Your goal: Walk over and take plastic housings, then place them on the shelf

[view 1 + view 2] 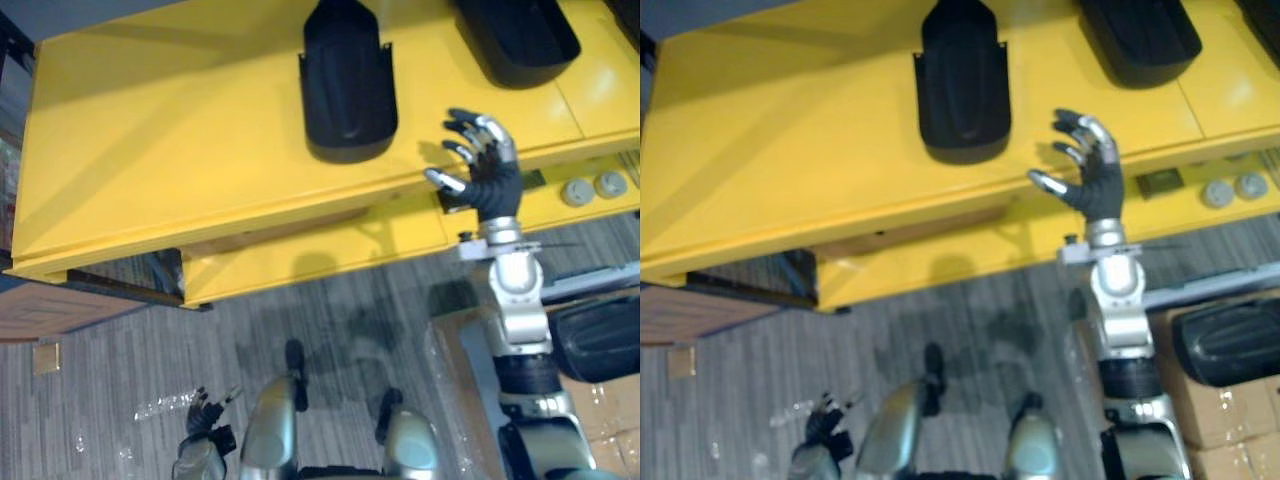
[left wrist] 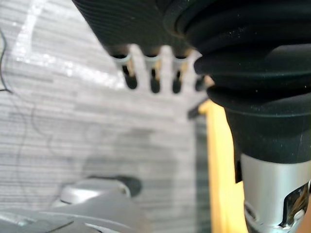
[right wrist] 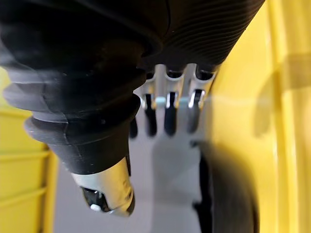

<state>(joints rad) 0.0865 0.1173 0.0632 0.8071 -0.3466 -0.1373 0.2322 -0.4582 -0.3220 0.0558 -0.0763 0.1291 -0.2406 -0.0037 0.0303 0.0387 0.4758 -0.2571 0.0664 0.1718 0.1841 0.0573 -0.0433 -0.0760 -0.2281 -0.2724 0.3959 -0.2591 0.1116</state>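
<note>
Yellow shelf (image 1: 150,150) is bearing a plastic housing (image 1: 345,85), right hand (image 1: 485,165) hovering empty near it, fingers spread, left hand (image 1: 205,415) hanging low, fingers relaxed; a sideways swing could be knocking it askew.

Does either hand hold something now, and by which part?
Nothing is held. The right hand is open over the yellow shelf edge, apart from the nearest black housing; the left hand hangs open, empty.

The housings (image 1: 348,90) are showing glossy black against the plain yellow shelf (image 1: 180,130). The floor (image 1: 120,360) is running in grey streaks of light and dark, and the boxes (image 1: 605,410) near right are showing brown.
</note>
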